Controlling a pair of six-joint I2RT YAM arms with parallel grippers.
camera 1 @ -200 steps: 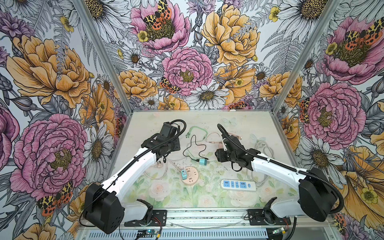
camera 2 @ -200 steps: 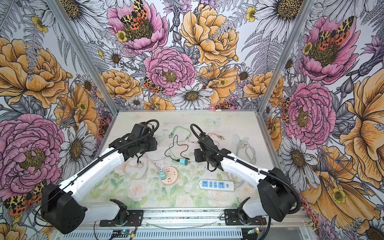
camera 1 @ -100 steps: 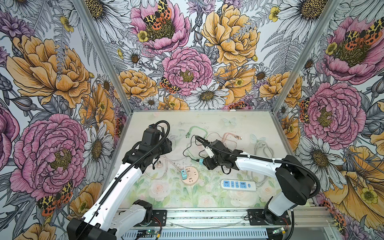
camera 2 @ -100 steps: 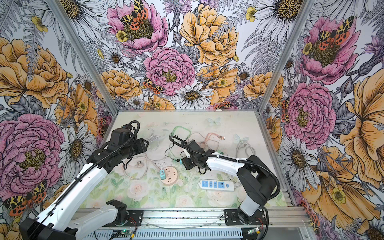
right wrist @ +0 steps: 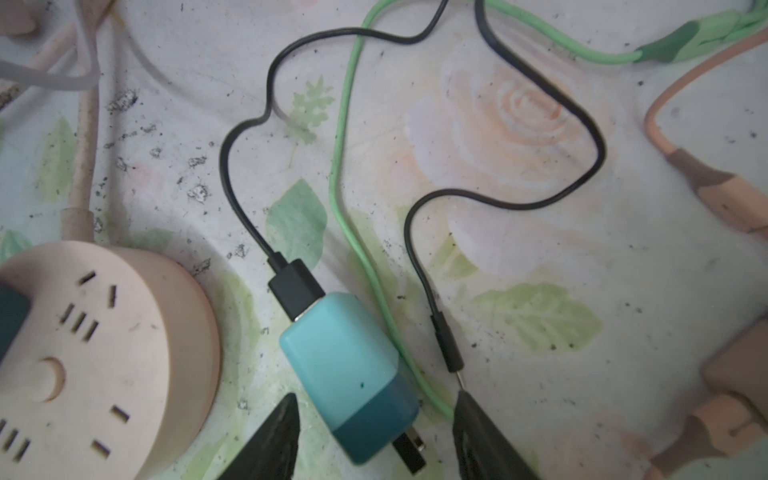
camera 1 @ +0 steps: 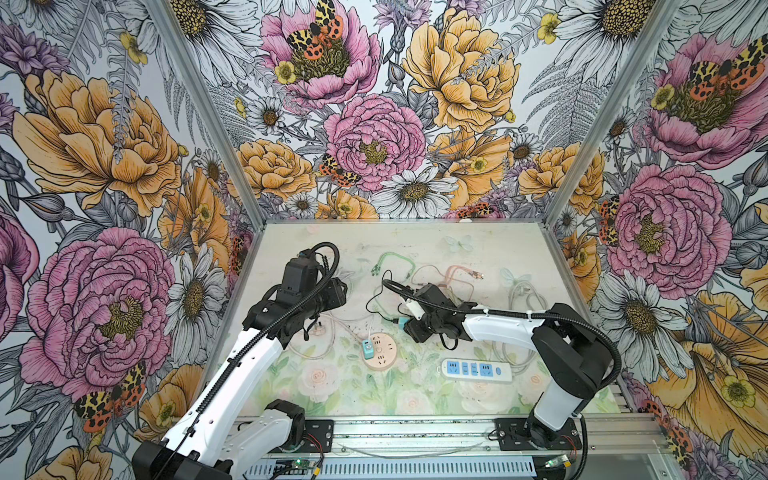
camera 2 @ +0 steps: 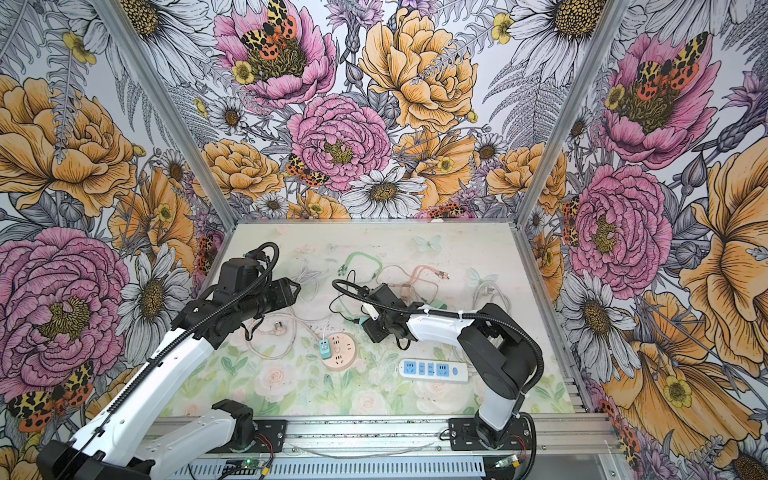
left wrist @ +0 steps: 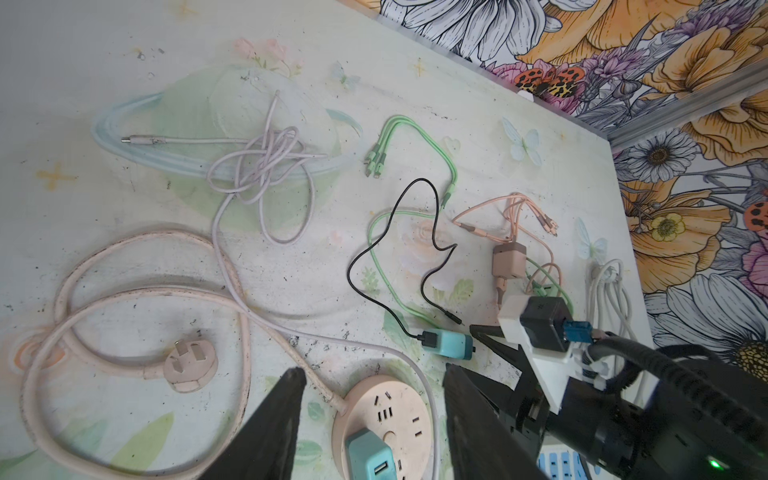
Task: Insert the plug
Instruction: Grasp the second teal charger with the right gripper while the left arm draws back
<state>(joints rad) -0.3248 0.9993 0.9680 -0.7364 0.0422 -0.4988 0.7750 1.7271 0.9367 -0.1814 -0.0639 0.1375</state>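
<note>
A loose teal plug (right wrist: 349, 374) with a black cable lies flat on the table, prongs toward the camera; both top views show it (camera 1: 401, 322) (camera 2: 362, 321). My right gripper (right wrist: 376, 399) is open, its fingers on either side of the plug's dark end without touching it. Beside the plug sits a round pink socket (right wrist: 104, 353) (camera 1: 382, 357) with another teal charger (camera 1: 366, 348) plugged into it. My left gripper (left wrist: 374, 370) hangs open and empty above the socket's (left wrist: 386, 415) far side, and shows in a top view (camera 1: 338, 291) at the left.
A white and blue power strip (camera 1: 476, 370) lies near the front right. The socket's pink cord and flat plug (left wrist: 191, 365) loop at the left. Lilac (left wrist: 266, 166), green (left wrist: 415, 137) and peach (left wrist: 519, 216) cables and a peach charger (left wrist: 509, 259) are scattered behind.
My right gripper has moved left and down over the loose teal plug. The left arm has drawn back toward the left and front, and its jaws have opened a little wider.
</note>
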